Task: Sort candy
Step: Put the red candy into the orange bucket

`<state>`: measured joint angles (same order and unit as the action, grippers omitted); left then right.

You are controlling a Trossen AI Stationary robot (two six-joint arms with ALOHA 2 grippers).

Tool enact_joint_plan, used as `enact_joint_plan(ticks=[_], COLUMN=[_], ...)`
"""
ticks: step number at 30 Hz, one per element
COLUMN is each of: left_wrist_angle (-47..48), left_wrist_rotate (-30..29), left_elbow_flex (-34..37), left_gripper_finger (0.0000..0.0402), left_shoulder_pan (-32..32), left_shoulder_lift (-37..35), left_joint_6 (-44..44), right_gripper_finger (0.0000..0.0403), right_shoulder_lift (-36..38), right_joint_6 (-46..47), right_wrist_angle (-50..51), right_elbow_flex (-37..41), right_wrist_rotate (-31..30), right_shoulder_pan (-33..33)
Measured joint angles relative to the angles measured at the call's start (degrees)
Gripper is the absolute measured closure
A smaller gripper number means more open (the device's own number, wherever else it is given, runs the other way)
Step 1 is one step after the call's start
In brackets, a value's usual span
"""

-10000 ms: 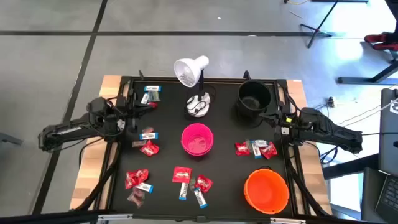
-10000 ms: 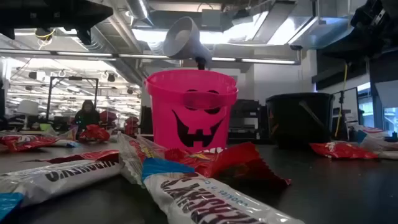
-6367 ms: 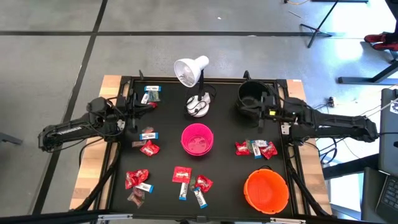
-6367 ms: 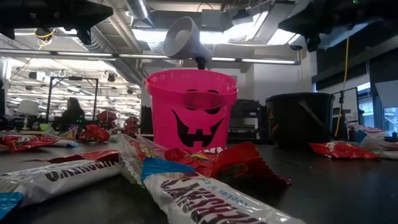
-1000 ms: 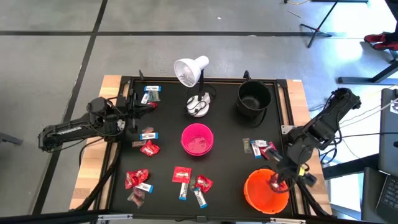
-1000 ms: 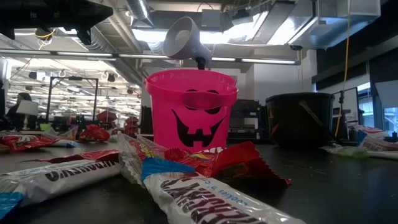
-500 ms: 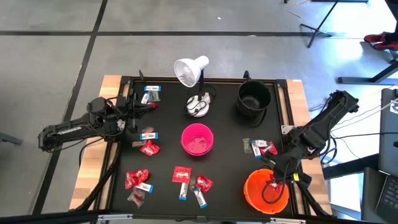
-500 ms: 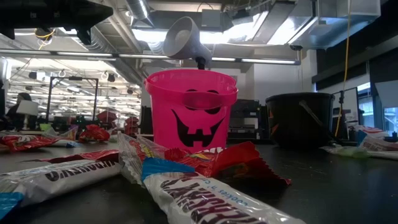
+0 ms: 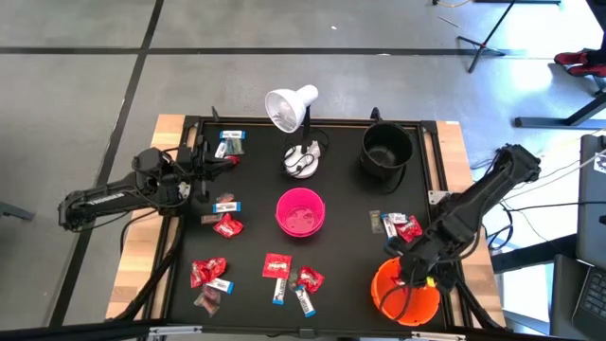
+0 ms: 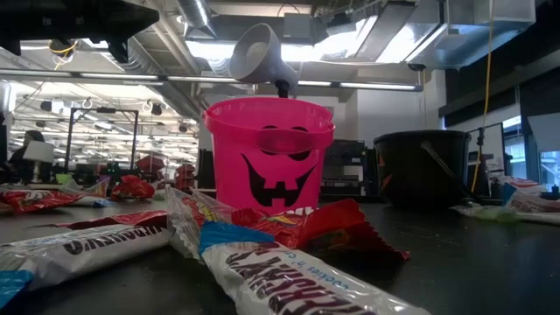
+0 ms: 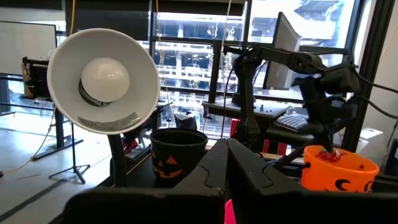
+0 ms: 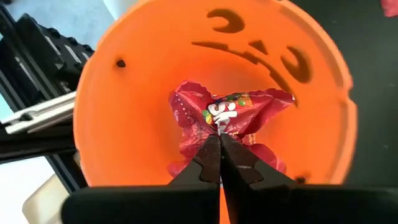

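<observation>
The black table (image 9: 341, 284) carries three pumpkin-faced buckets — a pink bucket (image 9: 300, 210) at the middle, a black bucket (image 9: 385, 147) toward the far right, an orange bucket (image 9: 405, 290) at the near right corner — and a white desk lamp (image 9: 292, 109) behind the pink one.

The right arm reaches down over the orange bucket. The right gripper (image 12: 219, 149) hangs inside the bucket's mouth, its fingers pinched together on the crumpled edge of a red packet (image 12: 227, 115), which dangles above the bucket floor. The left gripper (image 11: 227, 163) waits at the table's left edge with its fingers closed and nothing between them.

The rest of the candy lies loose on the table: a cluster of red packets and white-and-blue bars (image 9: 292, 276) in front of the pink bucket, more (image 9: 209, 276) at the near left, a pair (image 9: 226, 215) to the left of the pink bucket, a few (image 9: 228, 142) at the far left, and a small group (image 9: 394, 225) just behind the orange bucket.

These sweets look light and crinkly — the foil glossy, likely slippery, and easily pushed along the table. A pinch across a flat sealed end or a raised fold should hold better than squeezing the filled middle; the slim bars seem stiffer and best taken across their narrow width.
</observation>
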<state>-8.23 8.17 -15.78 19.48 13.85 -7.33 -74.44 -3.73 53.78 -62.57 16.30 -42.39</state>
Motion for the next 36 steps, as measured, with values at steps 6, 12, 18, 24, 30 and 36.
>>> enact_joint_plan(ticks=[6,12,18,24,30,36], left_wrist_angle=[0.01,0.00,0.01,0.02,0.02,0.02], left_wrist_rotate=[0.00,0.02,0.00,0.00,0.00,0.02], left_elbow_flex=[0.00,-0.01,0.00,-0.01,0.00,-0.01], left_gripper_finger=[0.0400,0.0400,0.0400,0.0400,0.0400,0.0400], left_shoulder_pan=[0.01,-0.01,-0.01,-0.01,-0.01,-0.01], left_shoulder_lift=[0.02,0.00,0.02,0.02,0.02,0.02], left_joint_6=[0.00,0.00,0.00,0.00,0.00,0.00], right_gripper_finger=[0.0402,0.0402,0.0402,0.0402,0.0402,0.0402], right_shoulder_lift=[-2.01,-2.00,-2.00,-1.98,-1.98,-1.96], right_joint_6=[0.00,1.63,1.86,1.94,1.94,2.00], right_wrist_angle=[-0.15,0.10,-0.28,-1.16,-4.17,-4.26], right_elbow_flex=[0.00,0.00,0.00,0.02,0.02,0.02], right_wrist_rotate=[1.30,-0.04,-5.86,-8.07,-4.93,-0.23], right_shoulder_pan=[0.00,0.04,0.04,0.04,0.02,0.02])
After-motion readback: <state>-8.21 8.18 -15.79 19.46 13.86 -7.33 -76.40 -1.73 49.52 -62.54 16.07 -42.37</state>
